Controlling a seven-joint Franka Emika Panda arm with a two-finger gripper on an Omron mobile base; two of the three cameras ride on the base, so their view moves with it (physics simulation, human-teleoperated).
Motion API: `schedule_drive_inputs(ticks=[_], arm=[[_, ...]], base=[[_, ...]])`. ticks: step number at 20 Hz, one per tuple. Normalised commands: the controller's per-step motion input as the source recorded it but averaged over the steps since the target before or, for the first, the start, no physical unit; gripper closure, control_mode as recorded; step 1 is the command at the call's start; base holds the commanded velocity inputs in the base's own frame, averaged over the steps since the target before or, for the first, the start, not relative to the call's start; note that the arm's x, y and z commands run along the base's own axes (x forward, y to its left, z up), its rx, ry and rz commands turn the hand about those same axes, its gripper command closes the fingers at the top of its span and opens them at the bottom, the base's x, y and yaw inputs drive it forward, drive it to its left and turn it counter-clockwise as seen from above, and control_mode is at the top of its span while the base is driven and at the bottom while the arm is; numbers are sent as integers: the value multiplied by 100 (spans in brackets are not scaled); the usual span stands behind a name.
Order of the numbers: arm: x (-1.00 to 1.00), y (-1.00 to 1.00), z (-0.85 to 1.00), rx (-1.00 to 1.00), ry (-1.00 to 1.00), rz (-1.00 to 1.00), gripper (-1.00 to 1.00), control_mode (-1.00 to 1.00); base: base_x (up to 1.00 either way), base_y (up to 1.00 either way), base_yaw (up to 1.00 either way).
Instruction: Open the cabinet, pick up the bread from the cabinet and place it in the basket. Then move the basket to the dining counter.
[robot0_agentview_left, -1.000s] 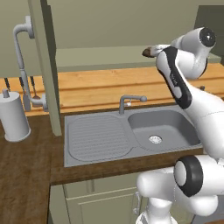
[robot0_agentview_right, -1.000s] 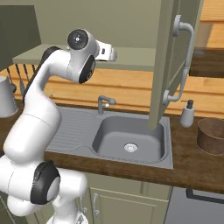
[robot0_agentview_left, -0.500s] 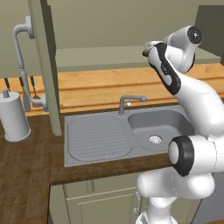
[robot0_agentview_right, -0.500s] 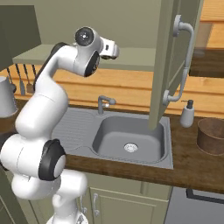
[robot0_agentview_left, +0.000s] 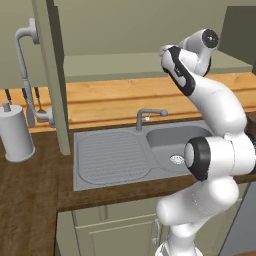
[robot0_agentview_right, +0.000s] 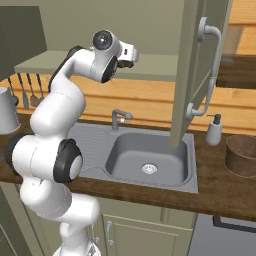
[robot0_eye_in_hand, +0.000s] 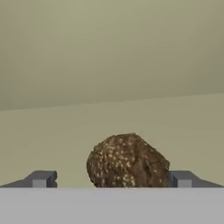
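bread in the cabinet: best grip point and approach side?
Grip the bread across its widest middle, coming straight in from the open cabinet front along the shelf. It is a rounded, seeded lump lying on the flat shelf, with free space on both flanks. The hand already looks at it with one fingertip on each side, jaws open, so probably just advance and close.

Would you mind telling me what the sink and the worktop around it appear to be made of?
The sink looks like matte grey metal or composite: uniform grey, ribbed drainboard, no shine. The worktop looks like dark stained wood, with visible grain streaks.
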Motion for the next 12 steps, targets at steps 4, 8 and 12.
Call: schedule_drive_inputs(ticks=[4,8,12], arm=[[49,0,-1,-6,0,0,-100,-100],[15,0,-27,-7,0,0,-100,-100],[38,0,-22,-4,0,0,-100,-100]], base=[[0,0,0],[0,0,0],[0,0,0]])
